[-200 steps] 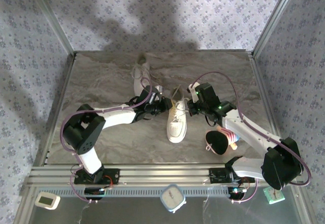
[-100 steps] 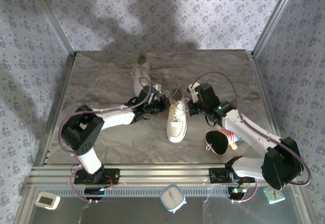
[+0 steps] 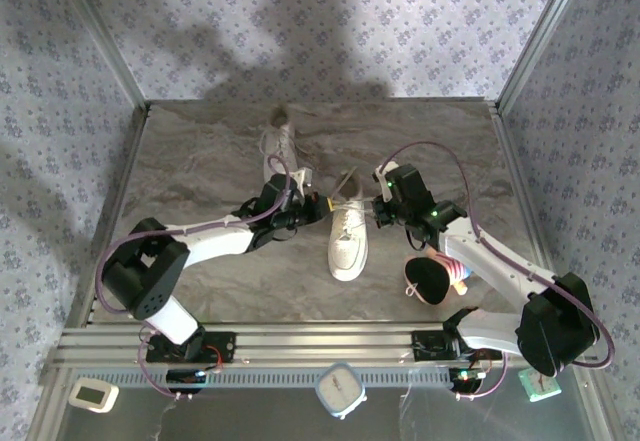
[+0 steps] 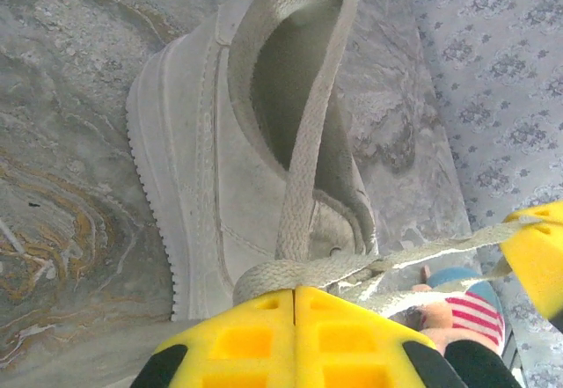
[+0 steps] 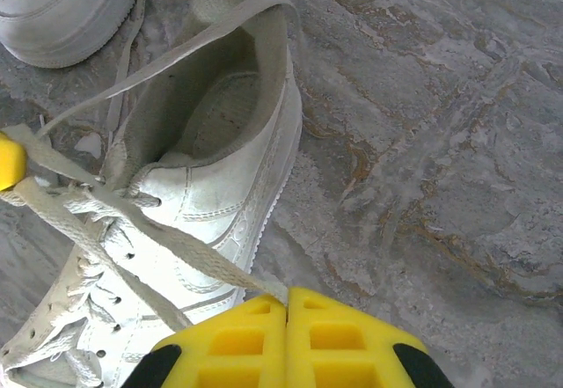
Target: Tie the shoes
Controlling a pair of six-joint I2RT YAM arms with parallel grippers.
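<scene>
Two white sneakers are lying on the marbled table. The near sneaker is sitting at the centre between your grippers, toe pointing toward the arm bases. The far sneaker is resting behind it, nearer the back wall. Your left gripper is pinching a lace, jaws pressed fully together on it, just left of the near sneaker's opening. Your right gripper is clamping a lace strand in the same manner, just right of that opening. Lace strands are stretching across the tongue between the two pairs of yellow fingers. A plush toy is lying beside your right arm.
</scene>
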